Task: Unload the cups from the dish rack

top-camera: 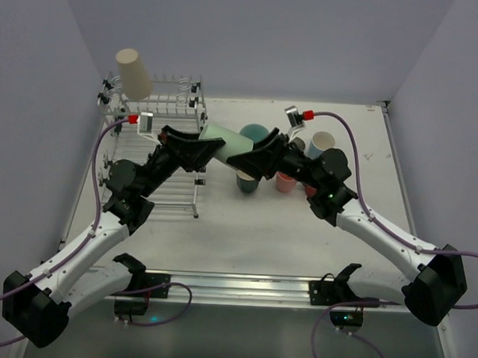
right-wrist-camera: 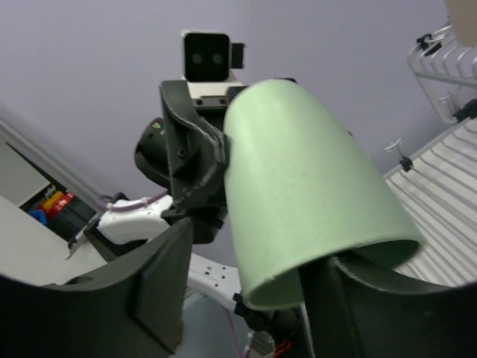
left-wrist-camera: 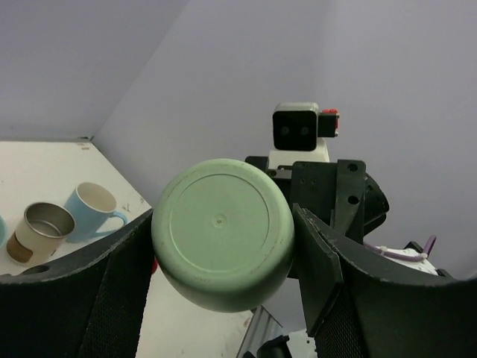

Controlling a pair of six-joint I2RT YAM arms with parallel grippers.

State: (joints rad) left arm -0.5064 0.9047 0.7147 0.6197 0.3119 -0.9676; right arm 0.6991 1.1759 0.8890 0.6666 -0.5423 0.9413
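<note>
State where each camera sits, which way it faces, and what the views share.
Top external: above and behind the robot, looking down on the table; left arm and right arm show.
Left wrist: on the left arm, looking past the left hand at the base of the mint green cup, toward the right arm.
Right wrist: on the right arm, looking past the right hand at the cup's side, toward the left arm.
All three show the cup.
</note>
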